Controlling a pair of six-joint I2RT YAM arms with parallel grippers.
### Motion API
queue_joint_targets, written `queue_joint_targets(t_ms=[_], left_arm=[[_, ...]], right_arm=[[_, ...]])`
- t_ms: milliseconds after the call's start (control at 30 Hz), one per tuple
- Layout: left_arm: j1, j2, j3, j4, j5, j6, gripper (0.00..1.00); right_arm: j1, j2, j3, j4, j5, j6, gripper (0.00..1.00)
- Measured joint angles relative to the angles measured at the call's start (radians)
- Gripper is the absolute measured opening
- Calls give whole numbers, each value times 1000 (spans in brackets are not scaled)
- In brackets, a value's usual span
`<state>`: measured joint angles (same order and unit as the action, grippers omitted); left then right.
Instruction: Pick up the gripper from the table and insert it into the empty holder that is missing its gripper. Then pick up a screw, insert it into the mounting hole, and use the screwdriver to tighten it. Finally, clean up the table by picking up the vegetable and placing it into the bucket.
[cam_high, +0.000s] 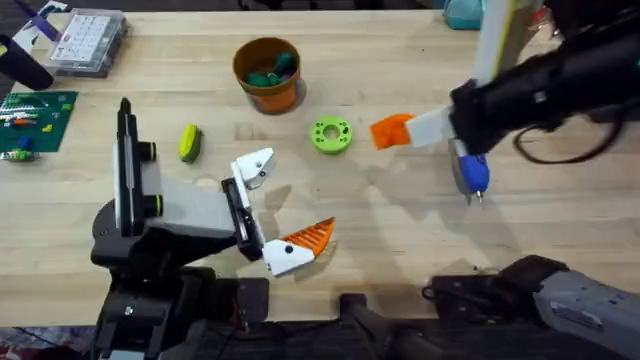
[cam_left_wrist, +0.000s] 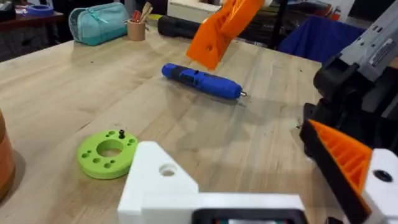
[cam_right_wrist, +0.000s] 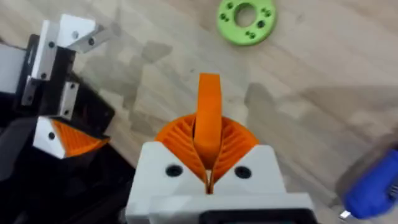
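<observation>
Right gripper (cam_right_wrist: 208, 165) is clamped on the orange gripper (cam_right_wrist: 209, 118), carrying it above mid-table toward the bare holder (cam_high: 254, 166). Left one: open and empty. Insertion, screw, veggie (cam_high: 190, 142) cleanup all remain.

Bright, even light; soft shadows on the table (cam_high: 400, 240) (nearest parts blurred in wrist views).

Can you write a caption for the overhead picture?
Right gripper carries the orange finger piece toward the white holder.
</observation>
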<state>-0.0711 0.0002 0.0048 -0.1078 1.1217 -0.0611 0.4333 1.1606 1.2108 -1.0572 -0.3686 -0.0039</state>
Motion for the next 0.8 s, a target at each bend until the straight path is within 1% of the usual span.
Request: queue_joint_targets(t_ms=[200,300,500,600,700,800], left_arm=[[0,0,0,0,0,0,990],[0,0,0,0,0,0,990],[0,0,0,0,0,0,990],[0,0,0,0,0,0,990],[0,0,0,0,0,0,990],[0,0,0,0,0,0,990]], right_arm=[[-43,52,-212,222,-291,-5,9],[-45,100,-273,283,-414,-5,9],[-45,212,-288,417,-634,-4,9],[-45,253,-288,463,-725,-4,9],[-45,283,-288,473,-783,-4,9],[-45,306,-288,478,-817,-4,9]])
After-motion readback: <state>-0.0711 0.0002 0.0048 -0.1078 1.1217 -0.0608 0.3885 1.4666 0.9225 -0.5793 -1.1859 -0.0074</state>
